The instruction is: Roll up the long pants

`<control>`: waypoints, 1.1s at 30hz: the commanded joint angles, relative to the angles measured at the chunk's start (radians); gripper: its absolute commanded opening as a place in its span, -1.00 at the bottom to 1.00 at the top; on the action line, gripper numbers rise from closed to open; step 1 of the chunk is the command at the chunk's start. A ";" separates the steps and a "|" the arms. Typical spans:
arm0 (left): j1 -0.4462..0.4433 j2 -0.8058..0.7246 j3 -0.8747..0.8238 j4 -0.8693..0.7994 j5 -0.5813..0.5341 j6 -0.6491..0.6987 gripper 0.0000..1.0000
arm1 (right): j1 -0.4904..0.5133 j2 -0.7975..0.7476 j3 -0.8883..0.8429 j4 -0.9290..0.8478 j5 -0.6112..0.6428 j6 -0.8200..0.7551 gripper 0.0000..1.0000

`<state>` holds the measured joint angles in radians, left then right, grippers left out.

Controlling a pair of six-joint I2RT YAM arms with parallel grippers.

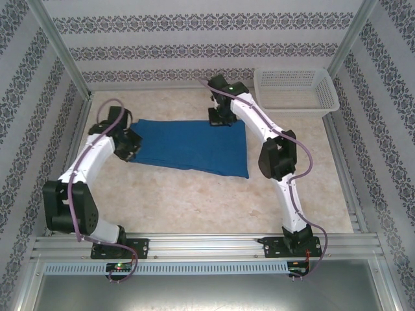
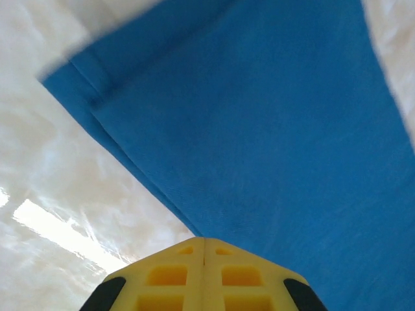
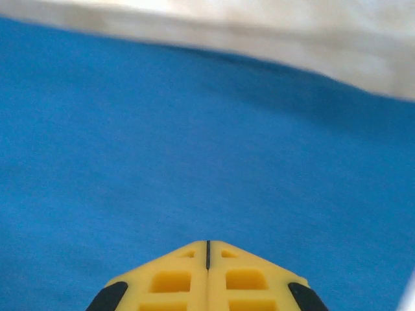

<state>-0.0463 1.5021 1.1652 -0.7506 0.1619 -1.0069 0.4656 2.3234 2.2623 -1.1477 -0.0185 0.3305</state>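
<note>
Though moving over long pants [image 1: 188, 146] w/ left gripper [image 2: 204, 243] & right gripper [image 3: 207, 245] both fully closed, nothing visibly pinched. Flat, unrolled: approx. at start, whole roll left.

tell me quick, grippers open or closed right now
left gripper: closed, at the pants edge, nothing visibly held
right gripper: closed, over the pants, nothing visibly held
</note>
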 commanded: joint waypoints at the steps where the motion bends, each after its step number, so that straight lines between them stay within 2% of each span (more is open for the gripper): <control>1: -0.055 0.118 0.034 0.172 0.004 -0.075 -1.00 | -0.014 -0.061 -0.116 0.035 0.130 -0.100 -1.00; 6: -0.119 0.368 0.249 0.118 -0.044 0.001 -1.00 | -0.072 -0.047 -0.159 0.115 0.100 -0.168 -1.00; 10: -0.122 0.458 0.306 0.137 -0.063 -0.007 -1.00 | -0.086 -0.009 -0.140 0.112 0.103 -0.212 -1.00; 14: -0.125 0.552 0.359 0.124 -0.043 -0.012 -1.00 | -0.082 -0.022 -0.235 0.163 0.077 -0.231 -1.00; 24: -0.129 0.716 0.429 0.120 -0.024 -0.006 -1.00 | 0.012 -0.158 -0.581 0.248 0.142 -0.225 -1.00; 30: -0.130 0.829 0.635 0.014 -0.024 0.060 -1.00 | 0.117 -0.293 -0.827 0.304 0.161 -0.181 -1.00; 33: -0.129 0.890 0.730 0.030 0.034 0.076 -1.00 | 0.189 -0.357 -0.915 0.318 0.138 -0.134 -1.00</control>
<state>-0.1696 2.2990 1.8549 -0.6994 0.1741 -0.9730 0.6086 2.0125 1.4166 -0.7933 0.1410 0.1429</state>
